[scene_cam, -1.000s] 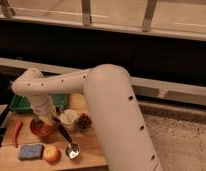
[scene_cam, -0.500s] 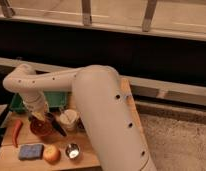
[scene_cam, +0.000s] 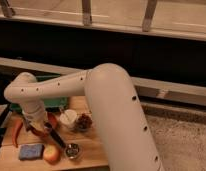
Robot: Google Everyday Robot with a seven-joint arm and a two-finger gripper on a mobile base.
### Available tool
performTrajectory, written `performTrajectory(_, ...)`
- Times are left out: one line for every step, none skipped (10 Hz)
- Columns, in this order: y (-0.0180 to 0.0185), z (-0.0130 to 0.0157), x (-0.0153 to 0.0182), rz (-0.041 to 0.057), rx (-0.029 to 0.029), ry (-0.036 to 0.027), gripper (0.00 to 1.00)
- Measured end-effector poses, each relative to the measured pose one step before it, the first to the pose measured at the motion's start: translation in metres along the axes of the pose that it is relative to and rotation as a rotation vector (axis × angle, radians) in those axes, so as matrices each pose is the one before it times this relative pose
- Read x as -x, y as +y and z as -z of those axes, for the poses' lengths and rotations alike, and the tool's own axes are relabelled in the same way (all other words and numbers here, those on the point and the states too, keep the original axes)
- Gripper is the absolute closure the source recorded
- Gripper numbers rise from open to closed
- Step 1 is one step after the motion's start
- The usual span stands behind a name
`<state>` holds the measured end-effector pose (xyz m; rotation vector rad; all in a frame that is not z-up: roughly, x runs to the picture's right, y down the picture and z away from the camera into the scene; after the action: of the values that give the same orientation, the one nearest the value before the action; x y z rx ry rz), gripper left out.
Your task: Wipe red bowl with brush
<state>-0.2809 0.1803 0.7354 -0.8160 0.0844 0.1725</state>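
The red bowl [scene_cam: 50, 123] sits on the wooden table at the left, mostly covered by my wrist. My gripper [scene_cam: 40, 129] hangs right over it, shut on the brush [scene_cam: 57, 138]. The brush's long black handle slants down and to the right out of the bowl, toward a small metal cup. The brush end inside the bowl is hidden by the gripper.
A white cup [scene_cam: 68, 118] and a small clear bowl of red berries [scene_cam: 85, 121] stand just right of the red bowl. In front lie a blue sponge [scene_cam: 30, 151], an apple [scene_cam: 52, 155] and a small metal cup [scene_cam: 72, 150]. A red chili [scene_cam: 17, 133] lies left; a green tray [scene_cam: 52, 103] is behind.
My arm has swung to the left and the gripper has shifted slightly over the red bowl, carrying the brush with it. The grip has stayed shut.
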Motion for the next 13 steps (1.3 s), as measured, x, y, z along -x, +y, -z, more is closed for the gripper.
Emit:
performTrajectory(-0.0003,-0.00403,-0.01033,-0.02145,0.0082,0.00703,1.0)
performTrajectory(-0.00346,-0.00219,-0.00753,-0.0206,0.00575,0.01178,1.0)
performTrajectory(-0.00638,-0.00136,-0.00465,-0.01977,0.00193,0.0154,1.0)
performTrajectory(-0.01104,0.00048,-0.00434,-0.02289,-0.00143,0.01715,1.0)
performTrajectory(-0.01342,0.00146,-0.00271,-0.0147,-0.00372,0.01319,1.0)
performTrajectory(-0.00639,0.00003,0.00239,-0.00172,-0.00133,0.00686,1.0)
performTrajectory(-0.0053,0.00068,0.00689,0.00409,-0.00172,0.00423,1.0)
performTrajectory(-0.00382,0.00065,0.01056,0.0128,-0.00285,0.00147,1.0)
performTrajectory(-0.00151,-0.00017,0.00852,0.01461,-0.00204,0.00184,1.0)
performTrajectory(0.00332,0.00107,0.01091,0.01981,-0.00122,-0.00265,1.0)
performTrajectory(0.00847,-0.00104,0.00658,0.02202,0.00103,0.00207,1.0)
performTrajectory(0.00703,-0.00114,0.00103,0.01524,0.00235,0.00259,1.0)
performTrajectory(0.0087,-0.00323,0.00032,0.01504,0.00834,0.00706,1.0)
